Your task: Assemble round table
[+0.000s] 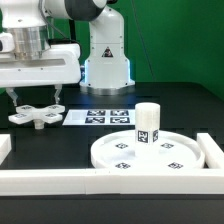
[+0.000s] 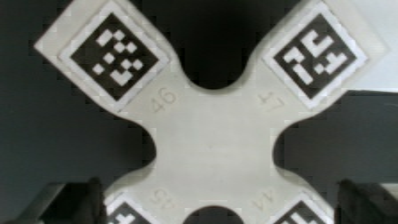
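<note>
On the black table (image 1: 60,142), the cross piece (image 1: 38,116) lies between the fingers (image 2: 68,203) (spread, released).

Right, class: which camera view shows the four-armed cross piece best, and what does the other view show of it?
The wrist view: the cross piece fills the frame, its tags sharp. The exterior view shows it small, raised on a short stem on the black table at the exterior view's left, beneath the gripper.

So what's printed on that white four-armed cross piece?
Black-and-white tags on the white cross piece; wrist view best.
</note>
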